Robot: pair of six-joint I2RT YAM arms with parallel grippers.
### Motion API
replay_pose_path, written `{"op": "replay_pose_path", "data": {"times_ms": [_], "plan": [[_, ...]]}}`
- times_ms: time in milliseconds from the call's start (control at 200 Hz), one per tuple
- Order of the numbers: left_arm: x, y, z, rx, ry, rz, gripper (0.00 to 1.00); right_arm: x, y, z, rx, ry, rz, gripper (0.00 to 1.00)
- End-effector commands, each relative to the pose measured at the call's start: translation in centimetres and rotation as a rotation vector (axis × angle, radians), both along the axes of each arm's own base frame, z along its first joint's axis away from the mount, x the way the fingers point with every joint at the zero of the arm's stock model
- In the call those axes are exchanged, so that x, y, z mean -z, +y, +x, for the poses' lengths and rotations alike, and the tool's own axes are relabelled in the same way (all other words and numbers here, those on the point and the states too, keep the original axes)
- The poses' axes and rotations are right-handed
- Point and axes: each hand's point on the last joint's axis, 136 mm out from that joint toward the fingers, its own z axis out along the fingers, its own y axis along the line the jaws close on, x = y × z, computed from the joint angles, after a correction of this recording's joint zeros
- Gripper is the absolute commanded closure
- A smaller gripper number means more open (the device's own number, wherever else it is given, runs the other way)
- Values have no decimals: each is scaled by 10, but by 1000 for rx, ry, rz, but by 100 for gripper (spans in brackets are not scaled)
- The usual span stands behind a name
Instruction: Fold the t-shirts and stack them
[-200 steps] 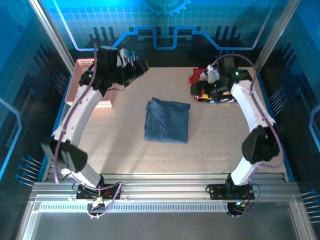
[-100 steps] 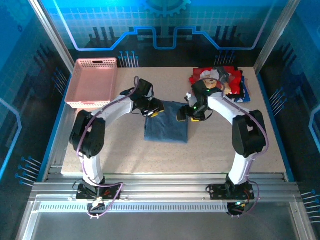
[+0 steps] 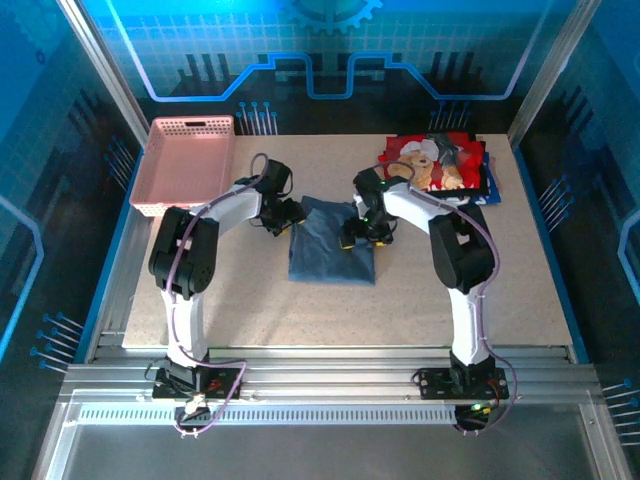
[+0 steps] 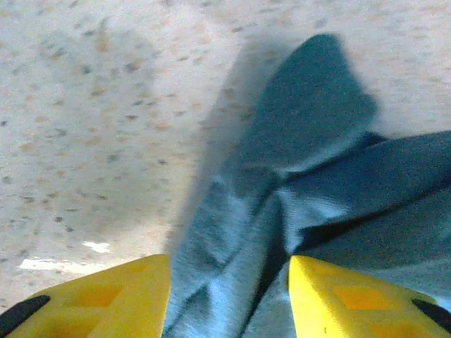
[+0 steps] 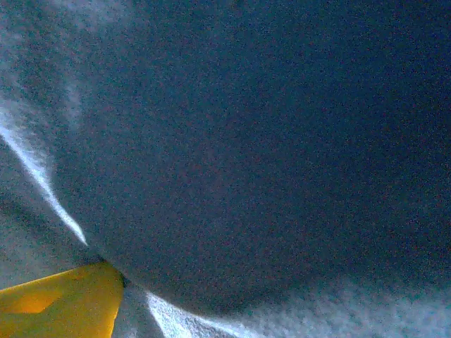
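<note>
The slate-blue t-shirt (image 3: 330, 258) lies folded in the middle of the table. My left gripper (image 3: 287, 216) is at its upper left edge. In the left wrist view the yellow fingers (image 4: 127, 296) pinch a puckered ridge of this t-shirt (image 4: 317, 127) between them. My right gripper (image 3: 358, 234) is low over the shirt's upper right part. Its jaws stand wide: one yellow finger (image 5: 63, 303) shows under a bulge of blue cloth (image 5: 246, 141), which hides the other finger. A folded red t-shirt with a teddy-bear print (image 3: 440, 165) tops a stack of darker folded t-shirts at the back right.
A pink lattice basket (image 3: 190, 124) stands at the table's back left corner, just beyond the left arm. Bare speckled tabletop (image 3: 250, 310) stretches from the blue shirt to the near edge. Metal frame posts rise at both back corners.
Both arms came in from the back corners and dropped onto the blue shirt's upper corners. The left jaws have narrowed onto the cloth. The shirt's left edge is now puckered.
</note>
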Motion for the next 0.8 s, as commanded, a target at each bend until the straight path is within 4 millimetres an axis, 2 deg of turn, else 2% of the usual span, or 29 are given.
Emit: {"op": "replay_pose_path", "data": {"times_ms": [0, 65, 110, 230, 310, 355, 415, 470, 575, 665, 790], "plan": [[21, 26, -25, -28, 102, 86, 51, 13, 10, 1, -11, 22, -36, 22], [13, 35, -30, -56, 88, 82, 50, 16, 14, 2, -20, 25, -40, 27], [-3, 36, -30, -64, 38, 57, 47, 20, 15, 2, -23, 29, -45, 34], [-58, 33, -36, -69, -115, -25, 34, 33, 14, 6, -14, 38, -65, 72], [-94, 29, -45, -46, -211, -89, 24, 33, 14, 13, -17, 14, -80, 85], [-113, 29, -51, -30, -266, -105, 20, 26, 15, 20, -23, -18, -93, 91], [-140, 32, -59, -15, -342, -118, 16, 5, 15, 33, -42, -87, -122, 97], [-165, 34, -67, -2, -420, -132, 11, -22, 13, 46, -65, -176, -156, 100], [-204, 37, -81, 18, -552, -156, 1, -79, 6, 74, -101, -328, -233, 100], [-226, 40, -91, 37, -632, -162, 1, -123, -4, 95, -130, -443, -321, 100], [-240, 41, -101, 65, -711, -170, 1, -166, -17, 123, -160, -570, -442, 100]]}}
